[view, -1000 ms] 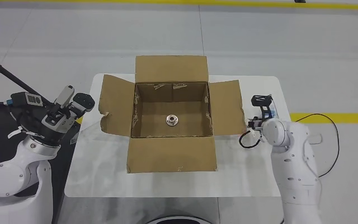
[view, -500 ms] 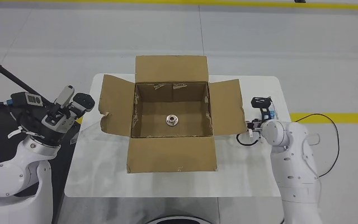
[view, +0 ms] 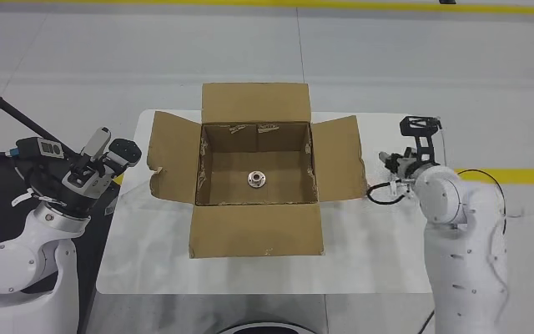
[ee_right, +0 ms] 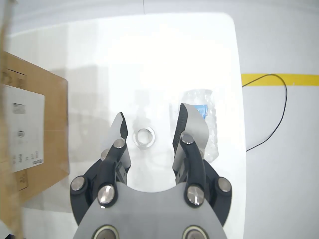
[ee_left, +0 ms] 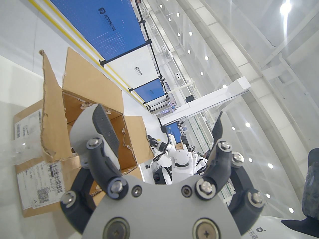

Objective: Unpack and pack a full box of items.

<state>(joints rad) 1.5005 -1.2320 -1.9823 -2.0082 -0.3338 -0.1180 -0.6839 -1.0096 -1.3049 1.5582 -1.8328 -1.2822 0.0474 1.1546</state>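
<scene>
An open cardboard box [view: 257, 230] stands mid-table with all flaps folded out. A small metal ring part [view: 255, 178] lies on its floor. My right gripper [ee_right: 152, 110] is open above the table to the right of the box, seen from above as [view: 419, 127]. A loose metal ring [ee_right: 144, 137] lies on the table under the gap between its fingers, touching neither. A clear plastic bag [ee_right: 208, 115] with a blue item lies beside one finger. My left gripper [ee_left: 159, 113] is open and empty, off the table's left edge [view: 113, 144], facing the box [ee_left: 94, 85].
The white table [view: 250, 267] has bare room in front of the box and at its right side [ee_right: 174, 50]. A black cable [ee_right: 279, 115] runs over the floor past the table's right edge, near a yellow floor line [view: 484, 174].
My right gripper has risen beside the box's right flap. The left arm and the box have not moved.
</scene>
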